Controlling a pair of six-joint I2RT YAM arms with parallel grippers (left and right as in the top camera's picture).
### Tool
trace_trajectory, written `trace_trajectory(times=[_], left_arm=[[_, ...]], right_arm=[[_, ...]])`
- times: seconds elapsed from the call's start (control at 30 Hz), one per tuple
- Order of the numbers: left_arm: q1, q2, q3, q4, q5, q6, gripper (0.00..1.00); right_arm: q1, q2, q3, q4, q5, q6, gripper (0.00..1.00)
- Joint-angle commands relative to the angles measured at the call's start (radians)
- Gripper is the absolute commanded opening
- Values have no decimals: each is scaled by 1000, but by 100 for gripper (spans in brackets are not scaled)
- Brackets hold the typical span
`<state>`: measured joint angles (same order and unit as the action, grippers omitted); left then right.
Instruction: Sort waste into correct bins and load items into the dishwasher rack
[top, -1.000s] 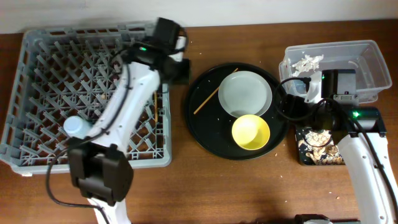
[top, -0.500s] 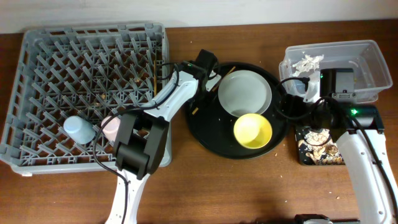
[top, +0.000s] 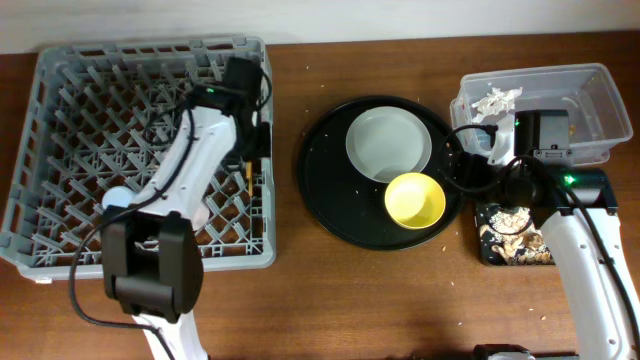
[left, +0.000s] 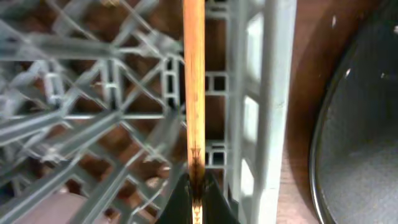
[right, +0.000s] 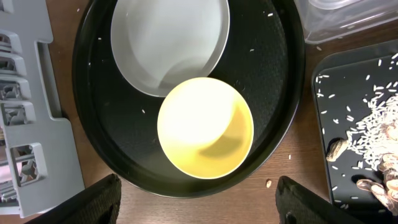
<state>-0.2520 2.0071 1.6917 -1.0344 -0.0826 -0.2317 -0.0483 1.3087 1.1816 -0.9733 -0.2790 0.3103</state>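
Observation:
My left gripper (top: 250, 152) is shut on a thin wooden chopstick (left: 194, 93) and holds it over the right edge of the grey dishwasher rack (top: 60, 90); the chopstick's tip shows in the overhead view (top: 247, 173). A blue cup (top: 118, 202) sits in the rack. The grey-green plate (top: 388, 143) and yellow bowl (top: 415, 199) sit on the round black tray (top: 325, 190). My right gripper (right: 199, 208) is open and empty, above the tray's near right edge. A white napkin (top: 495, 100) lies in the clear tub (top: 595, 95). Food scraps (top: 505, 228) lie in the shallow black tray (top: 482, 255). The wrapper is out of view.
In the left wrist view the rack's pale side wall (left: 273, 93) runs beside the chopstick, with the round tray's rim (left: 323, 143) to its right. Crumbs and rice grains lie on the round tray and on the wooden table (top: 400, 300).
The left gripper reached to the round tray, took the chopstick, and moved back over the rack's right side. The bowl and plate shifted slightly. The right arm stayed still.

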Motion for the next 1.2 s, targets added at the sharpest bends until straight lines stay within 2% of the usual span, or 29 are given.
trace_trajectory(times=[0.0, 0.1, 0.13, 0.2, 0.3, 0.33, 0.37, 0.4, 0.47, 0.5, 0.57, 0.6, 0.67, 0.73, 0.77, 0.83, 0.9, 0.93, 1.07, 1.17], left_arm=[[1, 2, -21, 9, 21, 21, 23], [1, -48, 28, -30, 50, 21, 23], [-2, -98, 74, -46, 124, 21, 23], [-68, -136, 78, 33, 344, 21, 24], [-252, -24, 76, 135, 407, 21, 29], [-309, 28, 76, 168, 482, 21, 30], [-355, 72, 76, 197, 506, 20, 30], [-391, 108, 76, 225, 517, 3, 32], [-455, 176, 76, 246, 496, -3, 32], [-473, 203, 76, 250, 475, -3, 32], [-499, 257, 76, 260, 460, -3, 32], [-509, 284, 76, 260, 460, -3, 28], [-513, 287, 79, 249, 461, -3, 11], [-513, 283, 84, 239, 460, -3, 15], [-510, 266, 129, 183, 459, -2, 16], [-503, 216, 246, 45, 375, 2, 23], [-502, 190, 260, -14, 267, 1, 33], [-496, 190, 256, -29, 265, -7, 33], [-466, 190, 239, -35, 240, -56, 35], [-467, 193, 120, 64, 183, -88, 36]], right_arm=[[-5, 3, 6, 0, -3, -2, 80], [-5, 3, 6, -2, -3, -2, 80], [-5, 3, 6, -3, -2, -2, 80], [-5, 3, 6, -3, -2, -2, 80], [-6, 3, 6, -3, 21, -2, 81], [-22, 3, 6, -1, 145, 58, 81], [-71, 3, 6, -15, 182, 134, 87], [-127, 3, 6, -10, 139, 144, 89], [-212, 3, 6, -27, 154, 144, 92], [-263, 3, 6, -32, 164, 144, 98], [-327, 3, 6, -34, 163, 144, 98], [-326, 3, 6, -33, 164, 144, 98], [-326, 3, 6, -34, 163, 144, 98], [-326, 3, 6, -34, 164, 144, 98], [-326, 3, 6, -33, 164, 144, 99], [-326, 3, 6, -33, 163, 144, 99], [-326, 3, 6, -33, 164, 144, 98], [-326, 3, 6, -33, 164, 144, 98], [-326, 3, 6, -33, 164, 144, 98], [-326, 3, 6, -33, 164, 144, 98]])
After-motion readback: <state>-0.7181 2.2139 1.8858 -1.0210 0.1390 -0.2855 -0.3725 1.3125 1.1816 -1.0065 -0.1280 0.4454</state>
